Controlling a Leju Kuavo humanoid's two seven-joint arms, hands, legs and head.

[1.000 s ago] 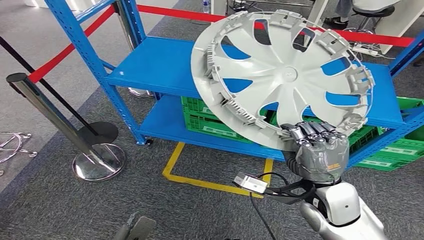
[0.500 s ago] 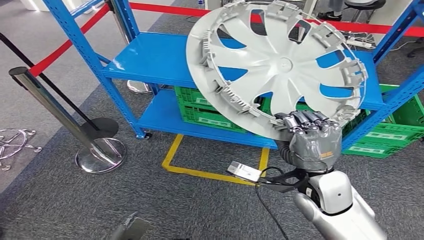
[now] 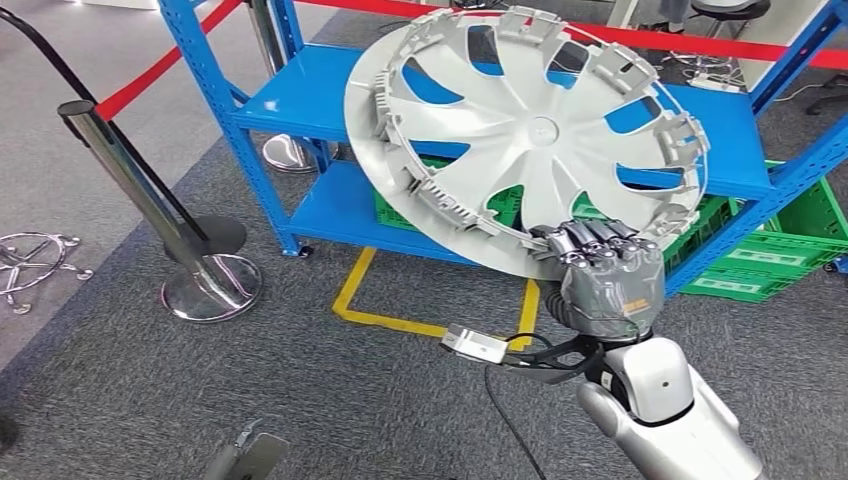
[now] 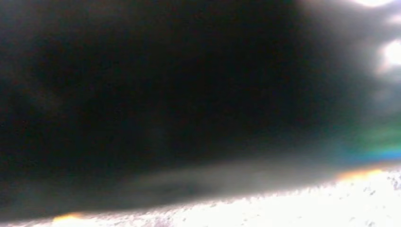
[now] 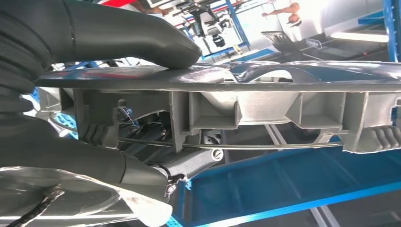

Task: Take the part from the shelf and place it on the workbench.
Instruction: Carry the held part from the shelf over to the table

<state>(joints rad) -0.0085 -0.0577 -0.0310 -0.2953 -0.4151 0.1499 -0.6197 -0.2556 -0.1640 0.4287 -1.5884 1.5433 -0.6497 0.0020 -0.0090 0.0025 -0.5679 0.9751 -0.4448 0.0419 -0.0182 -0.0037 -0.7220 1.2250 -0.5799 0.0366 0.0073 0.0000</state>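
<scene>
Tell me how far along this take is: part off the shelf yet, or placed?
Done: the hubcap is off the blue shelf, lifted clear in front of it. In hand: the right hand grips its lower rim, thumb pressed on the edge. Left: carrying it to the workbench and setting it down; no workbench is visible.

Grey speckled carpet floor carries a yellow tape rectangle near the middle. On the left a chrome stanchion post leans on its round base, a red barrier belt running far from it. Green plastic crates sit far right.
</scene>
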